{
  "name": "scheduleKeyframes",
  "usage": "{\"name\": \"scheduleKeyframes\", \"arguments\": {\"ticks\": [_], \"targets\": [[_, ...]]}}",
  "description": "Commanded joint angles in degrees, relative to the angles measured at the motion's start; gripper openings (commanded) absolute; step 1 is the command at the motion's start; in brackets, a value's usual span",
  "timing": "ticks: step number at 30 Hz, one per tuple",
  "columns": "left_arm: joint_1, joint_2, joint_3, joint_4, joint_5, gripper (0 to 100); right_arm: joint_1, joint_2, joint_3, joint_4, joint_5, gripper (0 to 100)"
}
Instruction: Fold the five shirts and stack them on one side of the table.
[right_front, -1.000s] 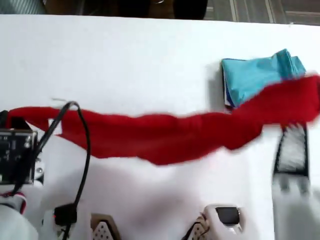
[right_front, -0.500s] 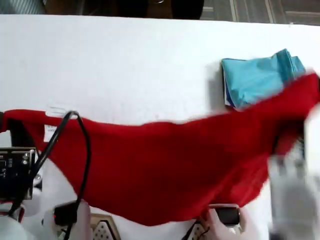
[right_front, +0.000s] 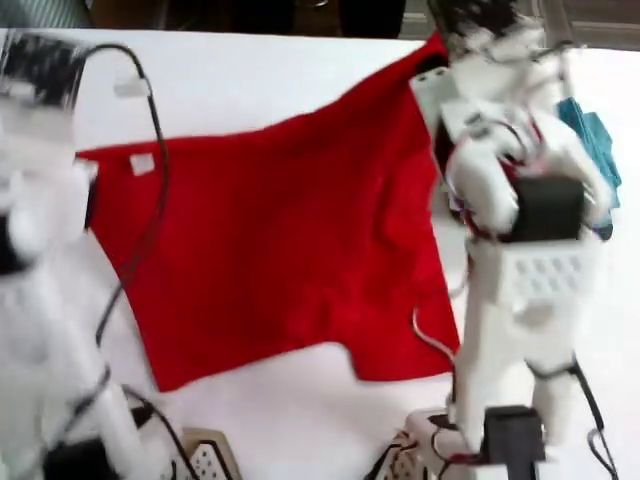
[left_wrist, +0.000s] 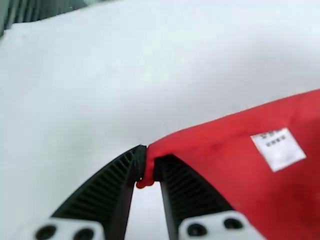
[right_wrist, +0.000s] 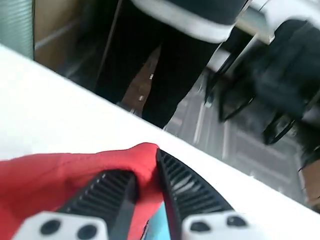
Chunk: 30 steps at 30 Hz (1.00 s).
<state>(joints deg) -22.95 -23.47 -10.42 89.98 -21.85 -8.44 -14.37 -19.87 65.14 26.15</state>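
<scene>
The left gripper (left_wrist: 148, 169) pinches one corner of the red shirt (right_front: 280, 240) and the right gripper (right_wrist: 149, 172) pinches another near the far edge of the white table (right_front: 250, 90). The garment stretches between them over the table. A folded blue shirt (right_front: 597, 135) sits beside the right arm.

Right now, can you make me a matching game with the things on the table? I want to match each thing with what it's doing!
Things:
1. red shirt
2. blue shirt
3. white tag
4. right claw

What it's doing:
A. sitting on red cloth
B. spread out wide
C. pinched shut on a red corner
D. mostly hidden, just a bit peeking out

Right pairs: 1-B, 2-D, 3-A, 4-C.
</scene>
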Motion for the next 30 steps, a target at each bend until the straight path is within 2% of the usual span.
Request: {"name": "scheduleKeyframes", "arguments": {"ticks": [1, 11, 16, 21, 30], "targets": [[-0.35, 10.02, -0.40, -8.00, 0.35, 3, -0.04, 3.74, 5.45, -9.80, 0.18, 1.9], [1.05, 32.62, -0.48, -26.73, -1.85, 3, -0.40, 28.26, 6.68, -35.21, 0.26, 1.9], [1.05, 43.43, -8.04, -31.30, 0.09, 3, -0.48, 39.08, 6.59, -48.40, 0.26, 1.9], [1.05, 58.46, -21.58, -27.25, 1.23, 3, -0.22, 51.03, 0.35, -50.86, 0.26, 1.9], [1.76, 79.12, -50.42, -8.79, 0.79, 3, -0.31, 66.51, -22.07, -36.26, 0.09, 1.9]]}}
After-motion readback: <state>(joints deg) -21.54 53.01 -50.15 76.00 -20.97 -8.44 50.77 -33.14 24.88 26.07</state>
